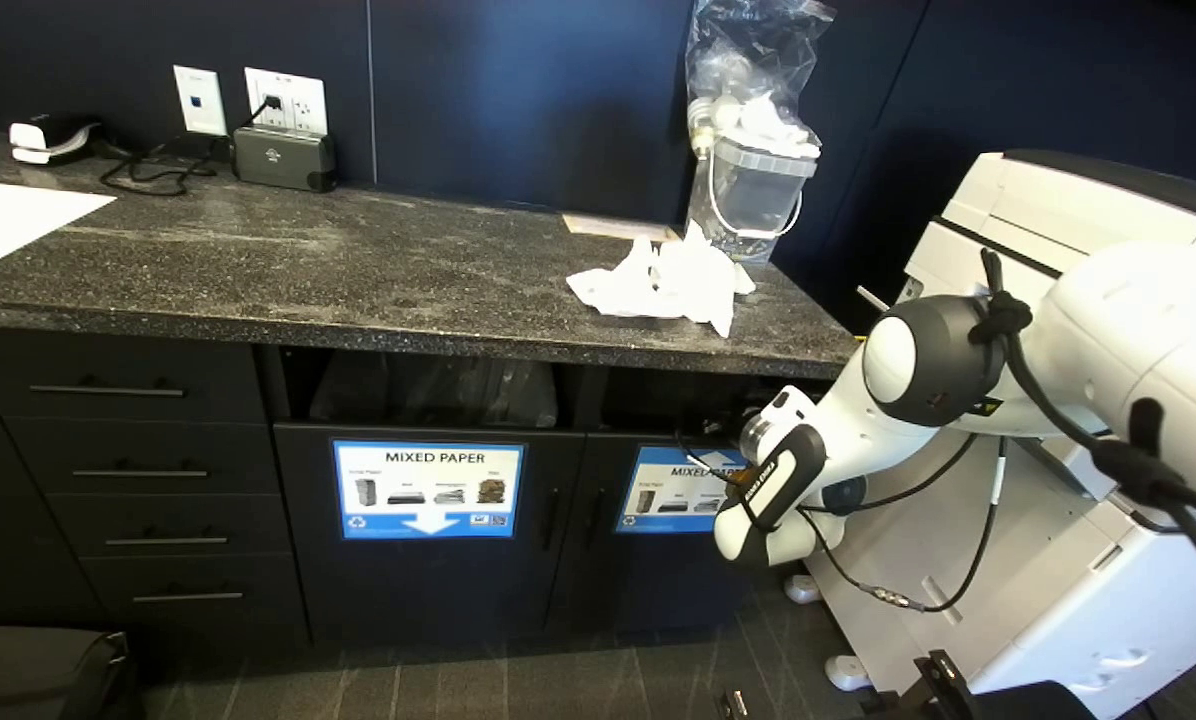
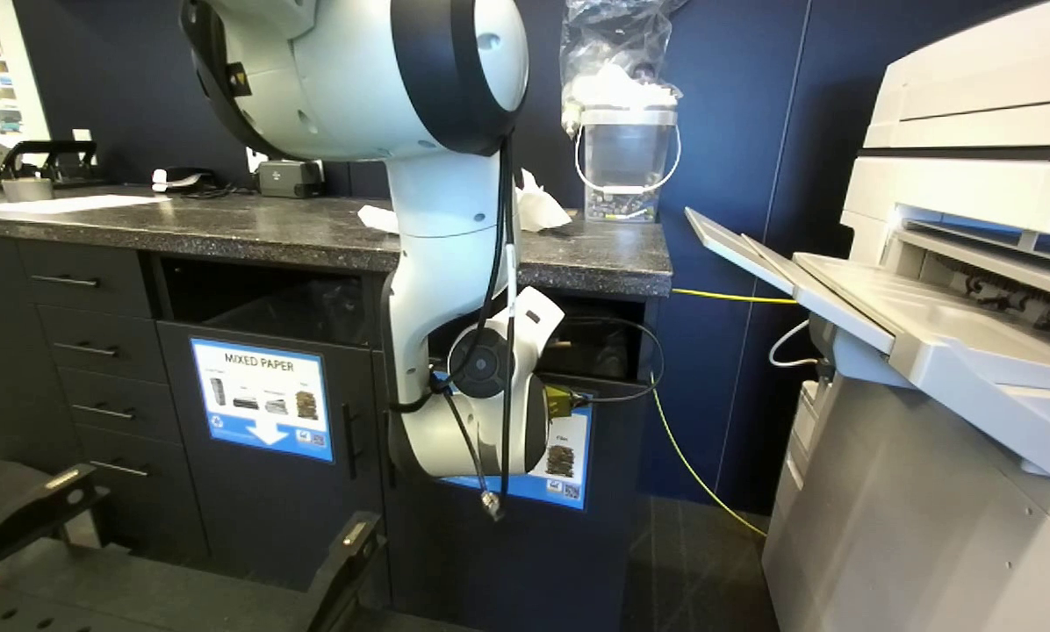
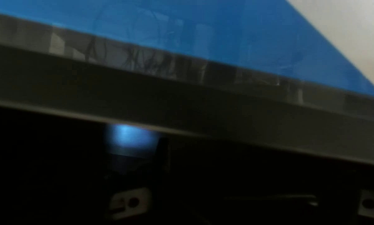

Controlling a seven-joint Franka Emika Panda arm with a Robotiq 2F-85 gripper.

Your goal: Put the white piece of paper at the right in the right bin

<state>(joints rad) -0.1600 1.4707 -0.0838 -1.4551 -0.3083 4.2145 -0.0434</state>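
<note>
Gripper (image 3: 249,203) at the mouth of right bin (image 2: 507,562), jaws wide apart; white piece of paper still visible on the countertop, not inside yet

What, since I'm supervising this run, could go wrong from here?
The fingers, spread open against the dark slot in the wrist view, might catch the right bin's rim when moving. The cable looping out beside the arm could snag on that rim. The slot is mostly dark, so a missed drop might go unnoticed.
</note>
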